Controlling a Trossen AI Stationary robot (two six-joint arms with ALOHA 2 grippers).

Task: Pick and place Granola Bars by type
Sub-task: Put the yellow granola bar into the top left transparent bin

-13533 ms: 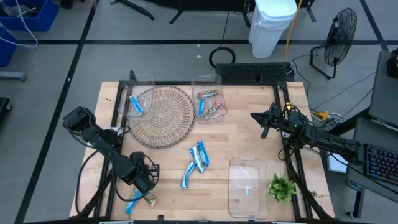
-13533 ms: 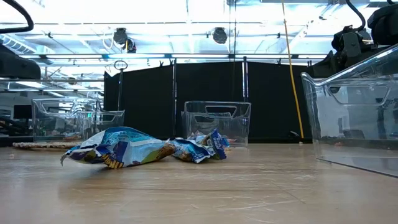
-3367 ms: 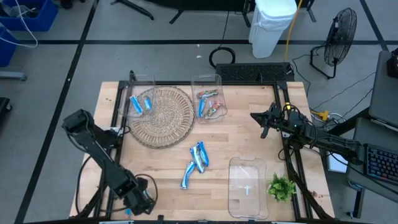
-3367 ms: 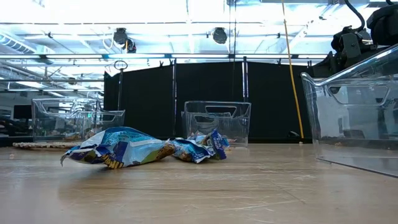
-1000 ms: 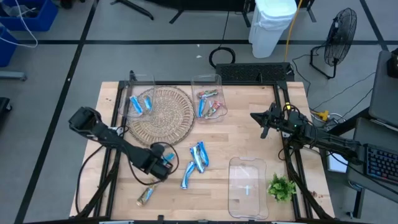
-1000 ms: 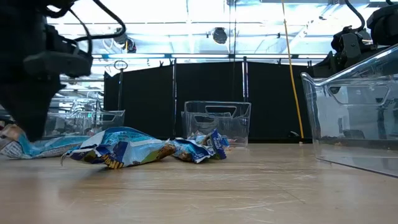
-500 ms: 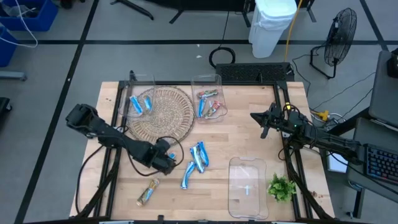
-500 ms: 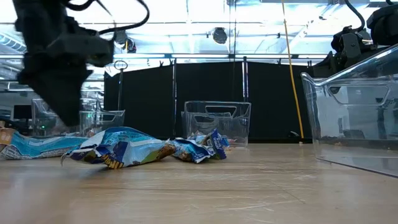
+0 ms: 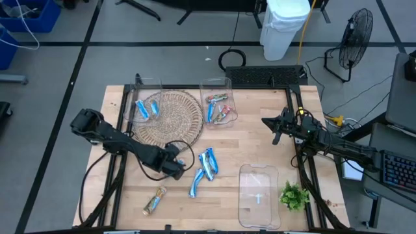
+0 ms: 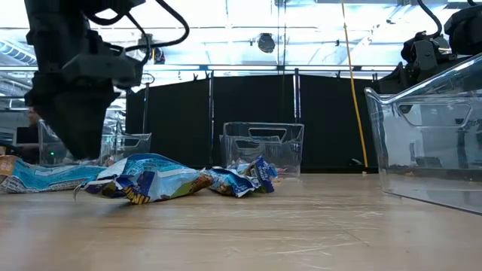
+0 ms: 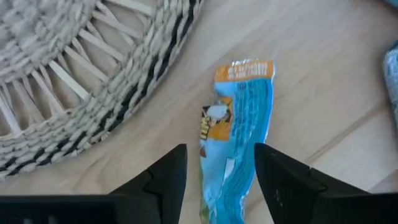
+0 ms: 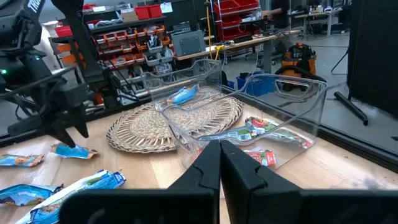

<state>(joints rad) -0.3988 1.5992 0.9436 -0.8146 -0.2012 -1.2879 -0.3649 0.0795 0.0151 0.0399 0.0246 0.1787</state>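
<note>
**A:** Start with the big things. What's on the surface (image 9: 260, 123)?

**B:** A round woven mat (image 9: 167, 121) at the far left, flanked by two clear bins: the left bin (image 9: 147, 101) has only blue bars, and the middle bin (image 9: 218, 102) has a mix with reddish wrappers. That reads as sorting by type. A third clear bin (image 9: 259, 194) sits near the front, with a green sprig (image 9: 294, 195) beside it.

**A:** And the arms?

**B:** The left arm reaches in from the left edge, its left gripper (image 9: 175, 164) low over the surface just in front of the mat. The right gripper (image 9: 275, 129) waits at the right side, jaws pressed together, nothing in them.

**A:** Is the left one holding anything?

**B:** No. In its wrist view the jaws stand apart and a blue bar (image 11: 238, 124) lies flat on the wood between them, just beside the mat's rim, untouched. I'd say the jaws are spread to straddle the bar's narrow width, along its length.

**A:** The other Granola Bars?

**B:** A loose cluster of blue bars (image 9: 205, 168) lies mid-surface, near the gripper, and one brownish bar (image 9: 155, 200) lies alone toward the front left. Those are not yet sorted.
</note>
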